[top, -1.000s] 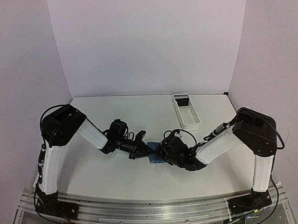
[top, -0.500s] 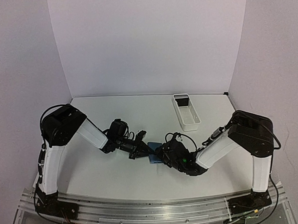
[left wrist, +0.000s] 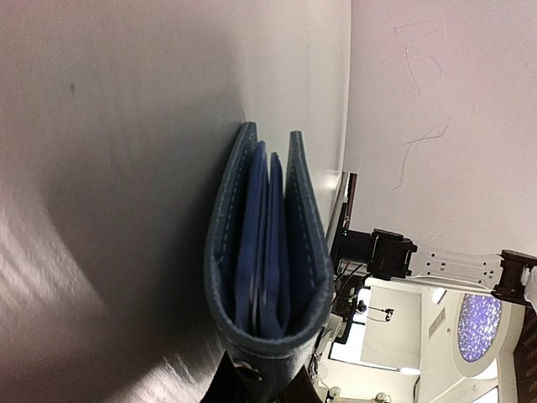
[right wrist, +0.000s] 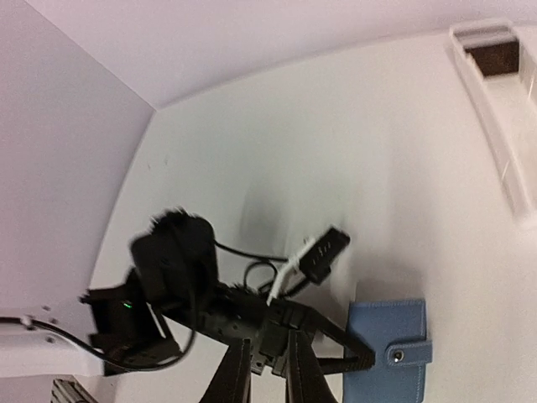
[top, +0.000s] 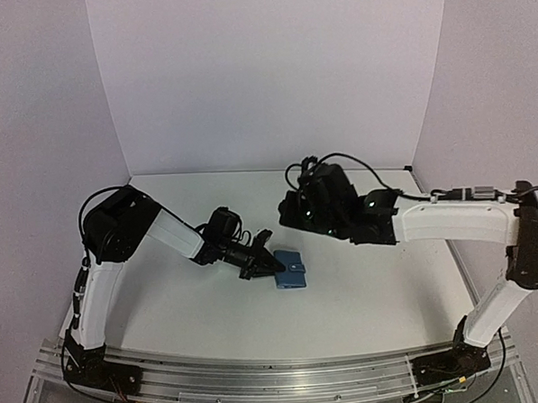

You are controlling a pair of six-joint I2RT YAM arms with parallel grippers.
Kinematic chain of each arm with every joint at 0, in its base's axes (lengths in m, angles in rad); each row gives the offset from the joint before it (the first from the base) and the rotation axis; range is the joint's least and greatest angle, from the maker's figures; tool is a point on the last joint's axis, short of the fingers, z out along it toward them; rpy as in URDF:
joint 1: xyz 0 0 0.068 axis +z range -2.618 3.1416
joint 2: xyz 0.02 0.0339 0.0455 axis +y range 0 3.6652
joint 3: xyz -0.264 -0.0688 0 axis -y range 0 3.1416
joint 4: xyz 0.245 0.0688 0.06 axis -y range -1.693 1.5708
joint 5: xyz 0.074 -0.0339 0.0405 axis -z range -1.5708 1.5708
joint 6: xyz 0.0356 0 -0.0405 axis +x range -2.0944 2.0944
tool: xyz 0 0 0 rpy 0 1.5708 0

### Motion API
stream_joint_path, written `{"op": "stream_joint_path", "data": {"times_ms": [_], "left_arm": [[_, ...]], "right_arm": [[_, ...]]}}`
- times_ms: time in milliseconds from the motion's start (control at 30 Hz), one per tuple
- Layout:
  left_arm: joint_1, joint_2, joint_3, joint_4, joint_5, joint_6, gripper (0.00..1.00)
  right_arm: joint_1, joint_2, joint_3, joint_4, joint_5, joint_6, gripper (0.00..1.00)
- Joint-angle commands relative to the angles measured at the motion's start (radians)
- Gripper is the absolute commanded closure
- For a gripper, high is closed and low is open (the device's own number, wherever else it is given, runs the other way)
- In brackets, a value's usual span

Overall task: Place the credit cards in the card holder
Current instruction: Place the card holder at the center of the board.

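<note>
The blue card holder (top: 292,271) lies flat on the table with its snap tab fastened (right wrist: 382,332). My left gripper (top: 261,263) is shut on the holder's left edge (right wrist: 365,361). In the left wrist view the holder (left wrist: 264,252) is seen end-on, its two covers slightly apart with lighter blue pockets between them. My right gripper (top: 295,216) hangs high above the table, behind the holder and apart from it. Its fingers (right wrist: 269,336) stand a narrow gap apart with nothing between them. No credit cards show plainly.
A long white tray (right wrist: 491,126) stands at the back right. A dark flat thing (right wrist: 495,57) lies in its far end; I cannot tell what it is. In the top view my right arm hides the tray. White walls close in the table.
My right arm has lifted off the card holder and swung up and back, its jaws parting a little. The left gripper kept its hold; the holder now lies uncovered, slightly further right.
</note>
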Motion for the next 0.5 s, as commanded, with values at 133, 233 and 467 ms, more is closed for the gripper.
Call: {"op": "stream_joint_path", "data": {"times_ms": [133,233,467], "left_arm": [[0.001,0.161,0.087,-0.432,-0.142,0.085,0.94],[0.001,0.157,0.082,-0.461,-0.149,0.073,0.80],[-0.002,0.071,0.055,-0.533,-0.174,0.064,0.47]], "right_arm": [[-0.160,-0.215,0.052,-0.159,0.028,-0.228,0.81],[-0.207,-0.239,0.049,-0.165,-0.011,-0.270,0.79],[-0.279,-0.279,0.027,-0.171,-0.081,-0.320,0.77]]}}
